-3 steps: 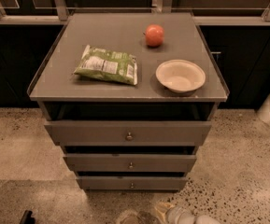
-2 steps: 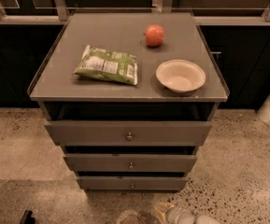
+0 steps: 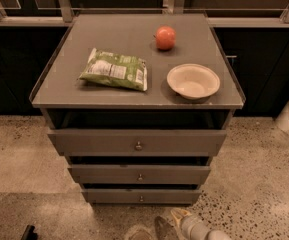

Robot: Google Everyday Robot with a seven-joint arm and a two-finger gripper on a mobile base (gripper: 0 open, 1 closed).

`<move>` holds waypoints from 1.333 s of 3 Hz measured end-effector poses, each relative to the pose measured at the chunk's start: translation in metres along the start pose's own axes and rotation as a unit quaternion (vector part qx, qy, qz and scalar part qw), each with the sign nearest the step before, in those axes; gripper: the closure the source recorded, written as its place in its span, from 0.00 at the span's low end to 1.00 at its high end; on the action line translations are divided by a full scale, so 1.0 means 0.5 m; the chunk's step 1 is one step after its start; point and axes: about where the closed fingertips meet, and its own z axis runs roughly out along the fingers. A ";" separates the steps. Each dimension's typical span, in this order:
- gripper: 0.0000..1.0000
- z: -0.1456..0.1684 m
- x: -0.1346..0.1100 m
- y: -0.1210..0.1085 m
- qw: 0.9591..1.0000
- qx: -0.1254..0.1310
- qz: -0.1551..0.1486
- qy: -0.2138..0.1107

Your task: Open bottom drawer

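The grey cabinet has three drawers. The bottom drawer (image 3: 114, 196) has the slimmest front, just above the floor, with a small round metal knob (image 3: 141, 199) at its centre. Its front sits about flush with the cabinet, with a dark gap above it. My gripper (image 3: 170, 222) is at the bottom edge of the view, low over the floor, in front of the bottom drawer and slightly right of its knob. It is open, empty and apart from the drawer.
The mid-sized drawer (image 3: 104, 174) and the tallest top drawer (image 3: 94, 142) are above. On the cabinet top (image 3: 119, 39) lie a green chip bag (image 3: 115, 70), a red apple (image 3: 165, 37) and a white bowl (image 3: 193, 81). Dark cabinets stand behind; a speckled floor lies around.
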 end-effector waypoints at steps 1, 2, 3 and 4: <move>1.00 0.018 -0.006 -0.071 0.999 0.033 0.009 -0.025; 1.00 0.011 -0.029 -0.126 0.997 0.062 0.014 -0.043; 1.00 -0.030 -0.065 -0.173 0.994 0.096 0.020 -0.051; 1.00 -0.030 -0.066 -0.173 0.994 0.096 0.020 -0.051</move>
